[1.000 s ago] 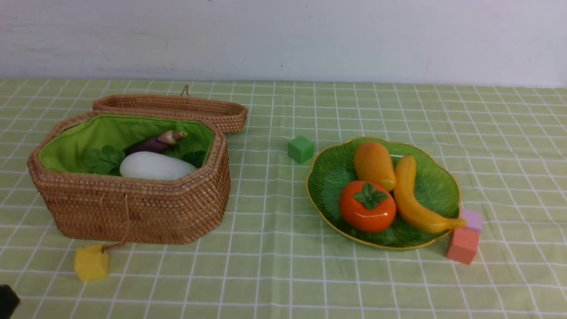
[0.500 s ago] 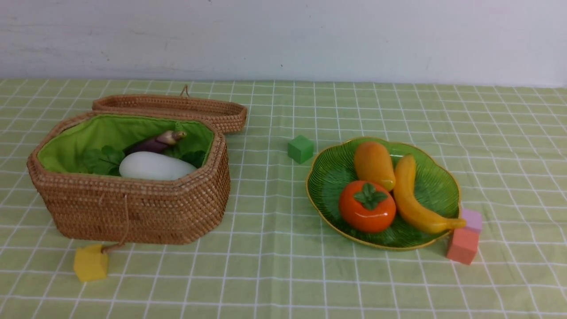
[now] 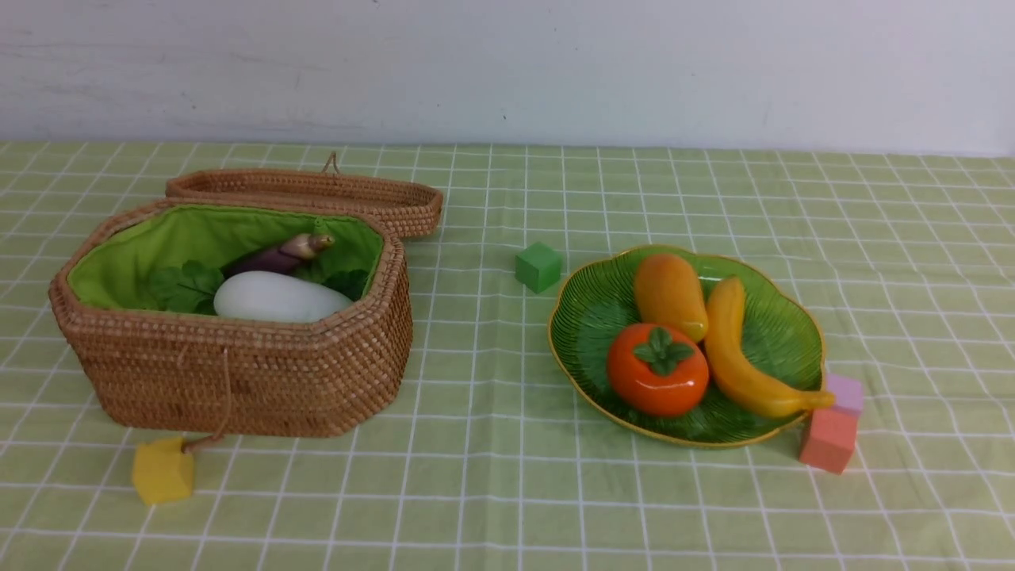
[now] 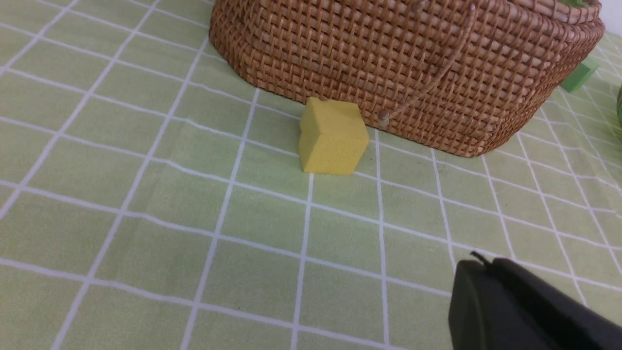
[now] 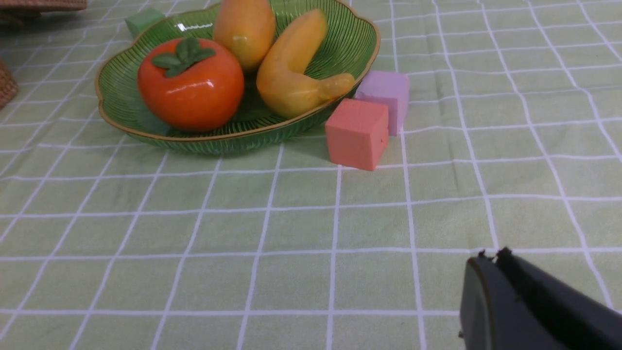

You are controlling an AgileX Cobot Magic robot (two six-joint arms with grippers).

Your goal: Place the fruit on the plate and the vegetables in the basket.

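Observation:
On the green ribbed plate (image 3: 591,317) at the right lie the fruit: a mango (image 3: 668,295), a banana (image 3: 737,353) and a persimmon (image 3: 656,369). Inside the wicker basket (image 3: 238,373) at the left I see a white radish (image 3: 273,297) with green leaves and a purple eggplant (image 3: 277,255); other vegetables in it are hidden. My left gripper (image 4: 478,262) is shut and empty, low over the cloth in front of the basket (image 4: 413,63). Shut and empty too, my right gripper (image 5: 491,257) hovers over the cloth short of the plate (image 5: 121,92). Neither arm shows in the front view.
A yellow cube (image 3: 162,470) sits at the basket's front left corner, by its cord. A green cube (image 3: 538,266) lies between basket and plate. A salmon cube (image 3: 829,438) and a lilac cube (image 3: 845,392) touch the plate's right side. The basket lid (image 3: 317,194) lies open behind.
A dark part of the left arm at the bottom left corner of the front view has drawn out of sight. Basket, plate and their contents have not moved.

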